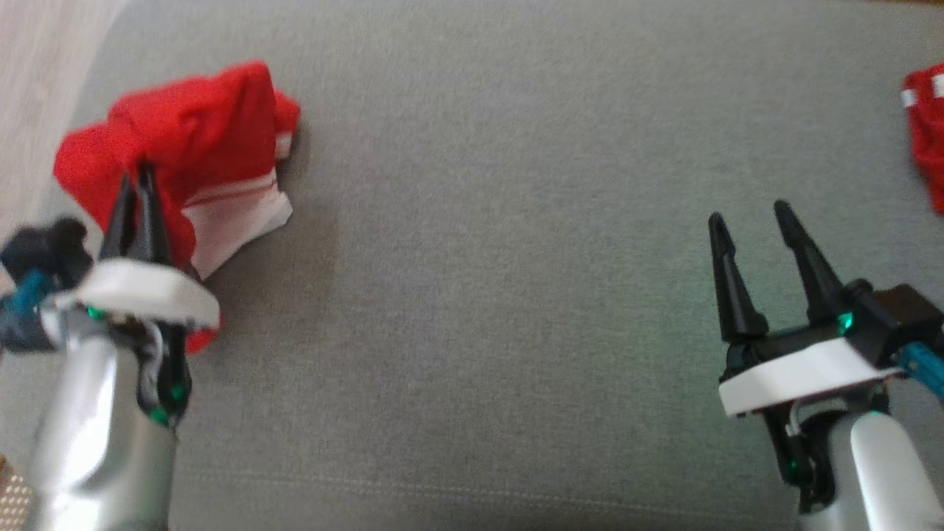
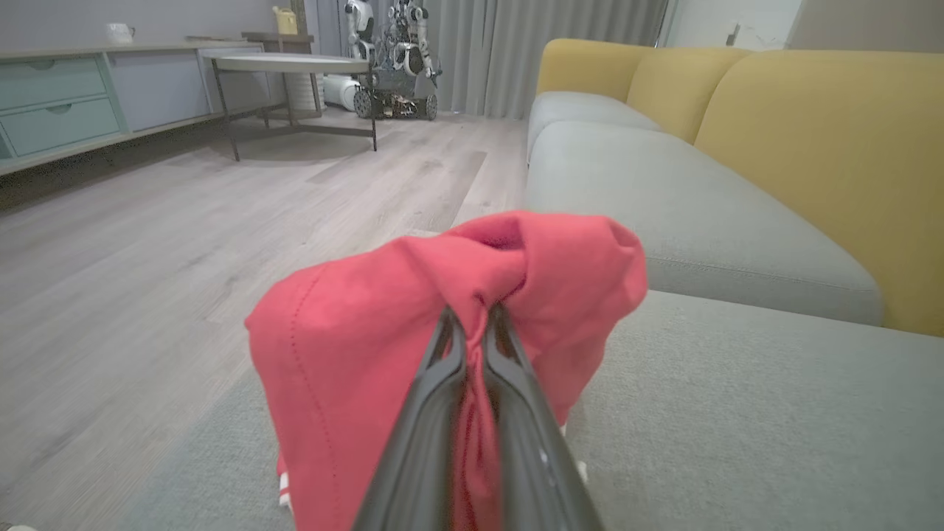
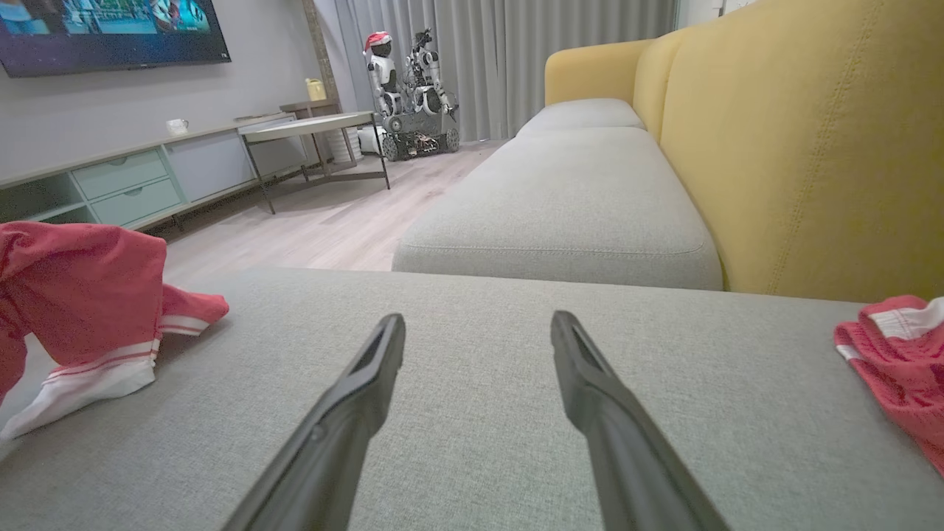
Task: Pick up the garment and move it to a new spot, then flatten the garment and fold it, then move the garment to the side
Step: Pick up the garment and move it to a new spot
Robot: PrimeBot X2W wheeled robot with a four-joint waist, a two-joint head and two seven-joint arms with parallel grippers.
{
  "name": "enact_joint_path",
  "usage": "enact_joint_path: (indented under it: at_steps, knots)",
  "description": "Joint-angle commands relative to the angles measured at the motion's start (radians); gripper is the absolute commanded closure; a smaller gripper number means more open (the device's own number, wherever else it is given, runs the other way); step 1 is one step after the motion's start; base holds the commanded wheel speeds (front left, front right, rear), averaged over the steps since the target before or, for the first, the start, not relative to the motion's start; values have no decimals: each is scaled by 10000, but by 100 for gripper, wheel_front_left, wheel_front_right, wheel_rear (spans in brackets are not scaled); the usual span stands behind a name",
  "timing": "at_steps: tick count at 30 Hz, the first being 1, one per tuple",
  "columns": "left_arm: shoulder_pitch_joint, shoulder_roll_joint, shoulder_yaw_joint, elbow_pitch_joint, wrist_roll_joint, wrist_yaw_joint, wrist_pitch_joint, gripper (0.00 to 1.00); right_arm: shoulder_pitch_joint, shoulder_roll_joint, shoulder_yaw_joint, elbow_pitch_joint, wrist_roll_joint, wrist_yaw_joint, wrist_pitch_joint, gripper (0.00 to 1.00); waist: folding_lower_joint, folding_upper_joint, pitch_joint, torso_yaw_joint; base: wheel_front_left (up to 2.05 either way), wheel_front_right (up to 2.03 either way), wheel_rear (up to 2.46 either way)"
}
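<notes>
The garment (image 1: pixel 199 140) is red with a white striped hem, bunched up at the left end of the grey seat cushion (image 1: pixel 501 243). My left gripper (image 1: pixel 140 177) is shut on a pinched fold of the garment (image 2: pixel 413 324), and the cloth rises in a peak around the left gripper (image 2: pixel 472 313). In the right wrist view the garment (image 3: pixel 81 302) hangs at the far left, its hem trailing on the cushion. My right gripper (image 1: pixel 748 214) stands open over bare cushion at the right, the right gripper (image 3: pixel 478 332) holding nothing.
A second red and white cloth (image 1: pixel 925 125) lies at the cushion's right edge, also seen as the red cloth (image 3: pixel 896 354) near the yellow backrest (image 3: pixel 804 140). Wooden floor (image 2: pixel 184 236) lies past the left edge. A round table (image 2: pixel 287 66) and a parked robot (image 3: pixel 413 88) stand farther off.
</notes>
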Motion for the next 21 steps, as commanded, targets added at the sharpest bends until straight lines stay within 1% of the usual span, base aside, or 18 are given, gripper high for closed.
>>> enact_joint_path:
  at_steps: [1,5,6,7,12,15,18,21]
  knots:
    - [439,284,365,-1164,201,146,-120,100,68,129,172,-237,91,-7,-118,0,1,0,-566,-279,0,0,0]
    - [1913,138,230,-2628,345,402,-87,100,346,227,189,-88,138,-7,-195,0,1,0,-1015,-544,0,0,0]
    - [1913,138,230,-2628,345,402,-87,100,346,227,189,-88,138,-7,-195,0,1,0,-1015,-544,0,0,0]
    - [2260,96,185,-2996,373,488,-24,100,407,248,197,-47,157,-7,-210,0,1,0,-1129,-621,0,0,0]
    - [3628,-41,-45,-4674,441,808,471,100,662,326,190,14,240,-7,-248,0,1,0,-1406,-940,0,0,0]
    - [4123,-155,-439,-5597,578,899,881,100,712,356,179,-9,264,-7,-251,0,1,0,-1399,-1197,0,0,0]
    - [4050,-201,-867,-5947,716,766,1129,100,607,371,278,-60,277,-7,-247,0,1,0,-1236,-1503,0,0,0]
    - [3654,-298,-1426,-5951,858,488,1377,100,460,381,329,-114,298,-7,-266,0,1,0,-963,-1851,0,0,0]
